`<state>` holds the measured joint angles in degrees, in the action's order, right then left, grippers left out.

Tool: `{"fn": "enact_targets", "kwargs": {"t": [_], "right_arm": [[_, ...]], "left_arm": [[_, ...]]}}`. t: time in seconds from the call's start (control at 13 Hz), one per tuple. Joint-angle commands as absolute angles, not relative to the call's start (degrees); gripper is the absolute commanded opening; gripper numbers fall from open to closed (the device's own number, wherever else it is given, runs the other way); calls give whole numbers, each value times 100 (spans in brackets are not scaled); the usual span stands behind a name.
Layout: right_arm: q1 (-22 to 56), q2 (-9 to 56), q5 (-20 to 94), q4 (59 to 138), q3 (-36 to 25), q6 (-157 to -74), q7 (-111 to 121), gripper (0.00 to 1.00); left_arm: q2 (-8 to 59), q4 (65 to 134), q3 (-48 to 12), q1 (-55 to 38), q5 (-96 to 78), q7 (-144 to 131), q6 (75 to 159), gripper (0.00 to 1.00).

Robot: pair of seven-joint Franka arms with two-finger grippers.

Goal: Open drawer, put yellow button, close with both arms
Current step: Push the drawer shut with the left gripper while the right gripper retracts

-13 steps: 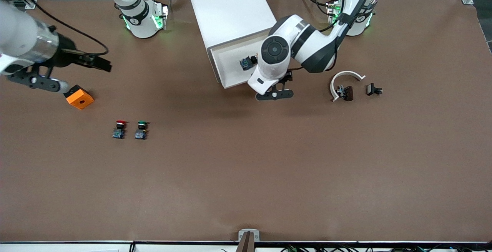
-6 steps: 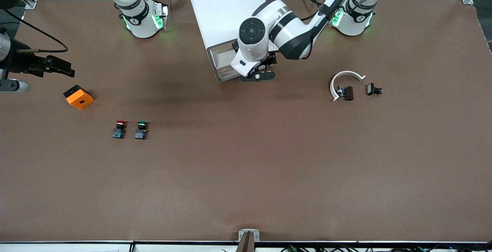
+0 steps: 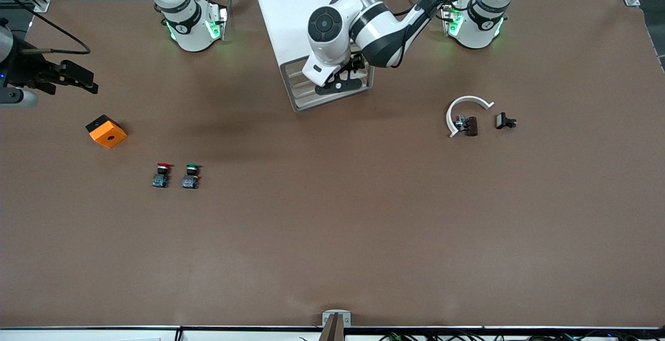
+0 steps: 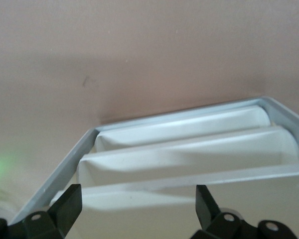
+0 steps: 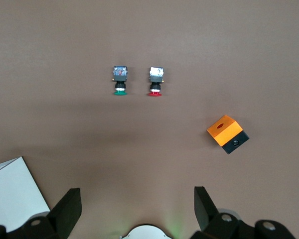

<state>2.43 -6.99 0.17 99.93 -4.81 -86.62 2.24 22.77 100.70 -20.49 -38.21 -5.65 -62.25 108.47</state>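
Observation:
The white cabinet (image 3: 301,13) stands between the arm bases. Its top drawer (image 4: 139,219) is pushed in, its front in line with the lower drawer fronts (image 4: 189,157). The yellow button is hidden. My left gripper (image 3: 340,78) is at the cabinet's front, over the drawer fronts. In the left wrist view it (image 4: 137,211) is open and empty, with the top drawer's front between its fingertips. My right gripper (image 3: 83,82) is open and empty, up in the air at the right arm's end of the table, and also shows in the right wrist view (image 5: 137,211).
An orange square block (image 3: 106,131) lies below the right gripper. A red-capped button (image 3: 162,173) and a green-capped button (image 3: 191,174) stand nearer the camera. A white curved piece (image 3: 465,109) and small black parts (image 3: 505,121) lie toward the left arm's end.
The left gripper moved in against the cabinet and the open drawer slid shut, hiding the yellow button. The right arm drew back toward its end of the table.

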Motion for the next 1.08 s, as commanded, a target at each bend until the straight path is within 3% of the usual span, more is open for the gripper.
{"fn": "enact_targets", "kwargs": {"t": [0.0, 0.31, 1.0], "right_arm": [[150, -826, -88, 9740, -404, -8465, 395, 100], [158, -765, -158, 9125, -387, -8244, 623, 100], [149, -756, -149, 9079, -387, -8183, 624, 100]], "left_arm": [[2188, 10266, -2206, -3788, -527, -6319, 10583, 100], [2048, 9968, -2145, -3421, -431, -6284, 10363, 100], [1758, 9212, -2153, -882, 606, -6153, 10178, 100]]}}
